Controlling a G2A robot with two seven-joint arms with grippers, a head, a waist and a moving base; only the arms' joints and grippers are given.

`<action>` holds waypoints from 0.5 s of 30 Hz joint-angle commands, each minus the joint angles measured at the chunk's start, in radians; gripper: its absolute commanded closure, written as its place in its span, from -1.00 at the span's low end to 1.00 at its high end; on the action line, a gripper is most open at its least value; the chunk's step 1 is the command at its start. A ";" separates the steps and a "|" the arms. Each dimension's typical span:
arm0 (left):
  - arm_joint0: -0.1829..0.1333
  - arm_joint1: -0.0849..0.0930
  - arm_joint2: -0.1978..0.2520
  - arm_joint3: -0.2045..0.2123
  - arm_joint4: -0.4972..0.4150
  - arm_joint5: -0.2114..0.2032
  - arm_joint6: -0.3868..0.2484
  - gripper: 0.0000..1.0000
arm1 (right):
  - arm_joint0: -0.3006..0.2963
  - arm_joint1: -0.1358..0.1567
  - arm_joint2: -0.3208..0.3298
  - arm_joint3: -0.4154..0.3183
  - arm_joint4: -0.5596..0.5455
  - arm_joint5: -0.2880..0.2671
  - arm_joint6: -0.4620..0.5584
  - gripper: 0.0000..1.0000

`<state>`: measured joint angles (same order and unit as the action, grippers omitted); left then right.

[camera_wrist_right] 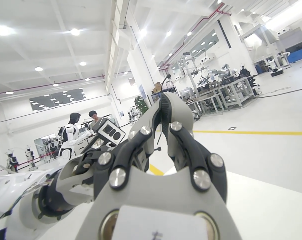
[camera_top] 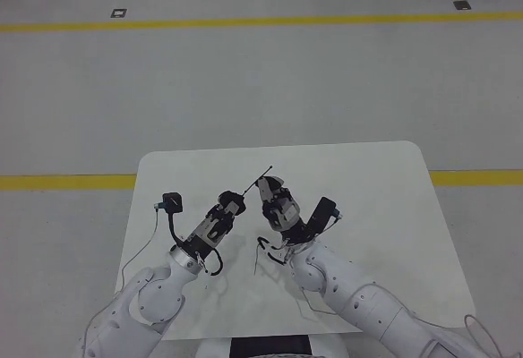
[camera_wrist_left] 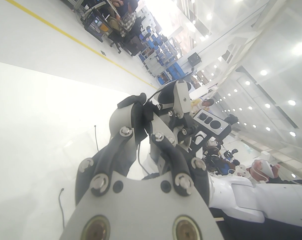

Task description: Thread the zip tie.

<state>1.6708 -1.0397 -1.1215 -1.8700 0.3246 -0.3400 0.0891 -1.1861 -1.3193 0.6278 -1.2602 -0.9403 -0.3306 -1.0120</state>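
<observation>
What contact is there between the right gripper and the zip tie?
Touching. In the right wrist view the right gripper has its jaws closed on the zip tie, the strap pinched between them and one end poking past.

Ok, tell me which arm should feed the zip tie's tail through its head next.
Left, probably. The right gripper is shut on the zip tie, whose head pokes past the fingertips while its tail side runs to the left gripper's closed jaws. The left gripper sits close beside it, better suited to feeding the tail.
</observation>
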 commanded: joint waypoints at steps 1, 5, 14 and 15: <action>0.000 0.000 0.000 0.000 0.000 0.000 0.000 1.00 | -0.001 -0.005 0.005 0.005 -0.007 0.000 0.001 1.00; 0.000 0.000 0.000 0.000 0.000 0.000 0.000 1.00 | -0.005 -0.014 0.016 0.013 -0.021 -0.002 0.004 1.00; 0.000 0.000 0.000 0.000 0.000 0.000 0.000 1.00 | -0.021 -0.029 0.041 0.018 -0.043 -0.009 0.003 1.00; 0.000 0.000 0.000 0.000 0.000 0.000 0.000 1.00 | -0.024 -0.030 0.044 0.017 -0.047 -0.009 0.001 1.00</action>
<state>1.6708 -1.0397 -1.1215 -1.8700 0.3246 -0.3400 0.0891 -1.2068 -1.3483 0.6688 -1.2421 -0.9839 -0.3402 -1.0078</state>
